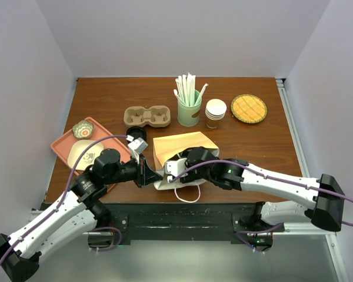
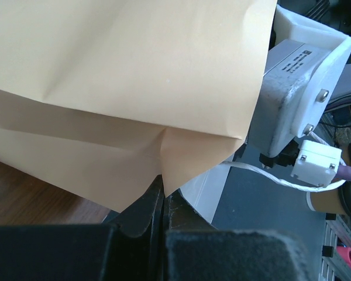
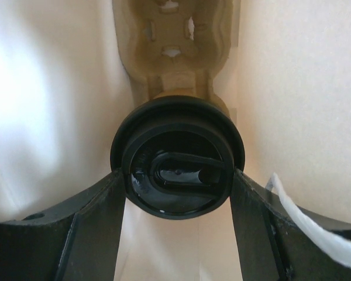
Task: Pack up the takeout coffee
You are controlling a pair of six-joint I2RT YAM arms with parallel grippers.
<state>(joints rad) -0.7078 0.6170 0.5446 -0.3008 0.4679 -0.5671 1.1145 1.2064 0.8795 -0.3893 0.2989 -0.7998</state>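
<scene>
Jaws of the right gripper [image 3: 178, 175] are shown closed against both sides of the takeout coffee [image 3: 176, 146], whose black lid faces the wrist camera. The cup is held between the pale inner walls of the paper bag [image 3: 292, 88]. A white handle [image 3: 307, 219] lies by one finger, and a pulp carrier [image 3: 174, 41] is seen just beyond the cup, deeper in the bag. The left gripper [image 2: 162, 190] is pressed together on a folded corner of the bag's edge. From above, both grippers are seen meeting at the bag's mouth, which is turned toward the near edge of the brown wooden table [image 1: 265, 147]. The table is enclosed on three sides by plain pale walls [image 1: 182, 35]. Counted on the table are one bag, one two-well carrier [image 1: 147, 116], one loose black disc [image 1: 135, 133] and one green holder [image 1: 189, 113] filled with wrapped sticks. Also counted are one stack of white-topped cups [image 1: 215, 113], one woven yellow round [image 1: 249, 108] and one orange tray [image 1: 63, 145]. The tray carries one patterned bowl [image 1: 82, 129] and one pale plate [image 1: 85, 156].
</scene>
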